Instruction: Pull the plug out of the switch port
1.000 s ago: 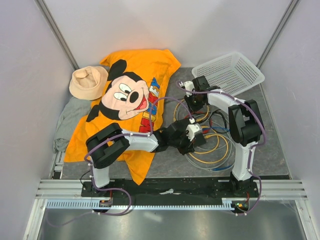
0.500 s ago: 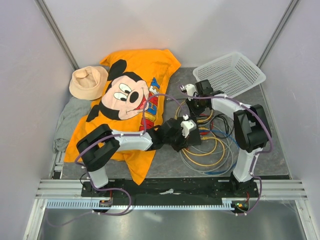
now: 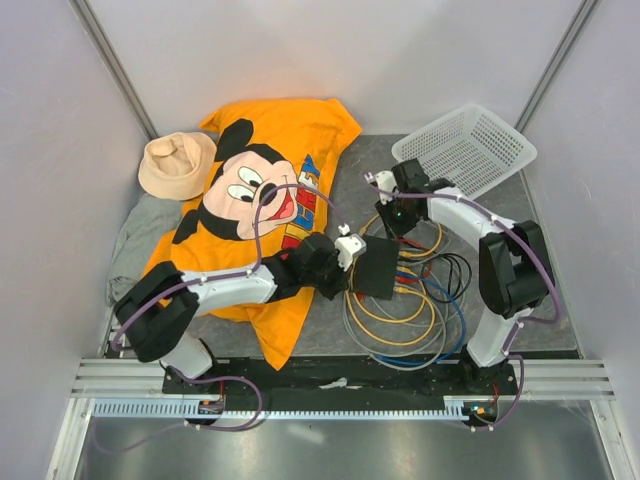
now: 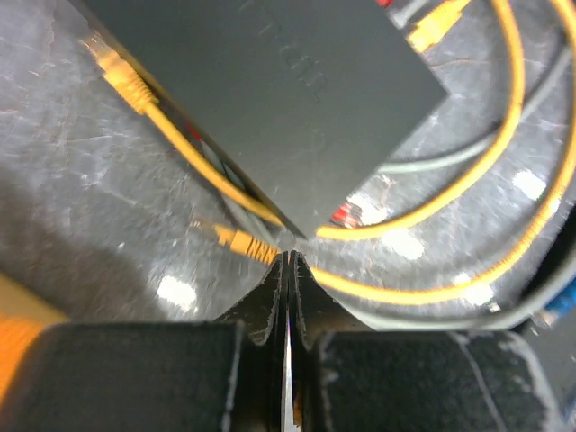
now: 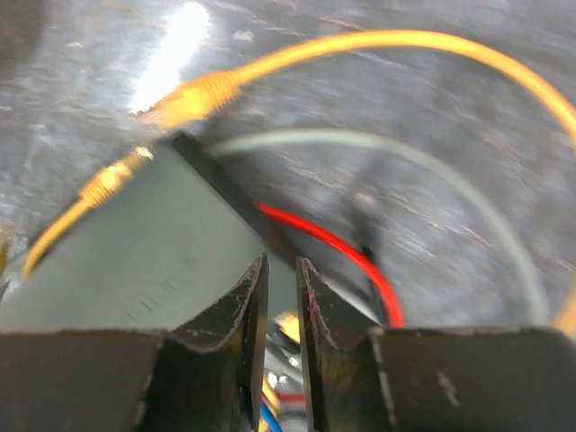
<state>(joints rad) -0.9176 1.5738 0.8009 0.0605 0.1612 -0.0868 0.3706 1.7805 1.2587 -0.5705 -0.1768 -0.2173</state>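
Observation:
The black switch (image 3: 378, 268) lies flat on the grey mat, with yellow, red and blue cables (image 3: 420, 300) coiled to its right. My left gripper (image 3: 347, 278) is shut and empty, its tips at the switch's near-left corner. In the left wrist view the gripper (image 4: 290, 257) points at a corner of the switch (image 4: 270, 81); a loose yellow plug (image 4: 238, 241) lies just left of the tips. My right gripper (image 3: 400, 222) hovers over the switch's far edge. In the right wrist view its jaws (image 5: 282, 270) stand a narrow gap apart with nothing between them, above the switch (image 5: 135, 261) and a red cable (image 5: 333, 247).
A white mesh basket (image 3: 465, 145) stands at the back right. An orange Mickey shirt (image 3: 270, 200) covers the left of the mat, with a beige hat (image 3: 178, 165) and a grey cloth (image 3: 135, 240) beyond it. White walls close in both sides.
My left arm has drawn back to the left, uncovering the switch. My right gripper has shifted slightly right and nearer. The cable coils have spread out.

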